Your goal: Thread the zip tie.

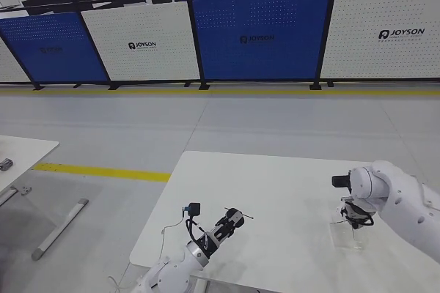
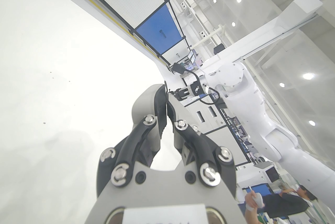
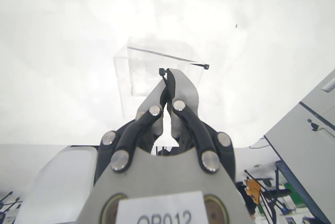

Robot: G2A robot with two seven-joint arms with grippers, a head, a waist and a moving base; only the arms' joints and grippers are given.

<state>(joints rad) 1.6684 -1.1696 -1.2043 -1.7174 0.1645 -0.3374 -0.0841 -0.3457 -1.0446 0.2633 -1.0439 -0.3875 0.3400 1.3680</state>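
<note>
The left tool (image 2: 166, 90) is shut tight, with its two fingers pressed flat together. A thin black strip (image 2: 165, 84) pokes out past the tips. From above, this strip (image 1: 246, 215) sticks out to the side of the left tool (image 1: 233, 218), which is well above the near left part of the white counter (image 1: 279, 190). The strip looks like a zip tie, but it is too small to be sure.

The right tool (image 3: 166, 78) is shut too. It pinches a black zip tie (image 3: 161, 71) between its fingers, and the tie's little square head peeks out at the tips. Just past the tips is a clear box (image 3: 146, 78) that stands on the counter. A second zip tie (image 3: 167, 56) lies slanted across the top of the box, with its head hanging a bit over one edge. The held tie and the tie on the box are near each other but do not touch.

From above, the right tool (image 1: 354, 217) points down over the clear box (image 1: 346, 236) on the right side of the counter. The two tools are well apart.
</note>
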